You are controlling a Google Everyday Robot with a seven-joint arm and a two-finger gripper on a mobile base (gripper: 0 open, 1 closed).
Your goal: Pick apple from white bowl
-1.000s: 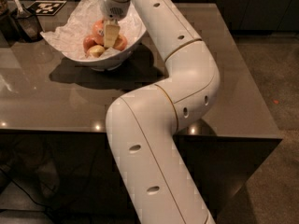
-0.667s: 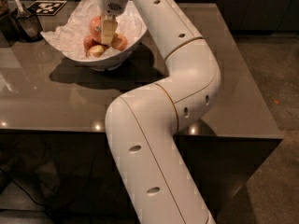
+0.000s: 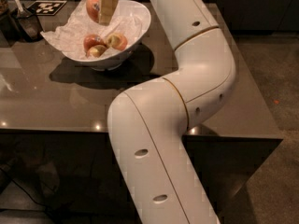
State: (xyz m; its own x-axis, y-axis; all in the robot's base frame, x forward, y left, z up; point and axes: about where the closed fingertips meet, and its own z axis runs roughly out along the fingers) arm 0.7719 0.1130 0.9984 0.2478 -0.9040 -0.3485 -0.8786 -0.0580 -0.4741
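My gripper (image 3: 103,8) is at the top of the view, above the white bowl (image 3: 135,31), shut on the large red-orange apple (image 3: 93,6). The apple is lifted above the crumpled paper lining and hangs over the bowl's back part. One tan finger (image 3: 108,7) covers the apple's right side. Two smaller red apples (image 3: 92,42) (image 3: 117,41) and a small yellowish fruit (image 3: 96,51) lie in the bowl below. The bowl stands on the dark glossy table (image 3: 56,97) at the far left.
A dark holder with a utensil (image 3: 25,22) and a black-and-white marker tag (image 3: 46,7) stand left of the bowl. My white arm (image 3: 187,78) crosses the table's right half. The table's front edge (image 3: 56,130) runs along the middle of the view.
The gripper has risen out of the bowl with the large apple in its fingers. The smaller fruits stay in the bowl.
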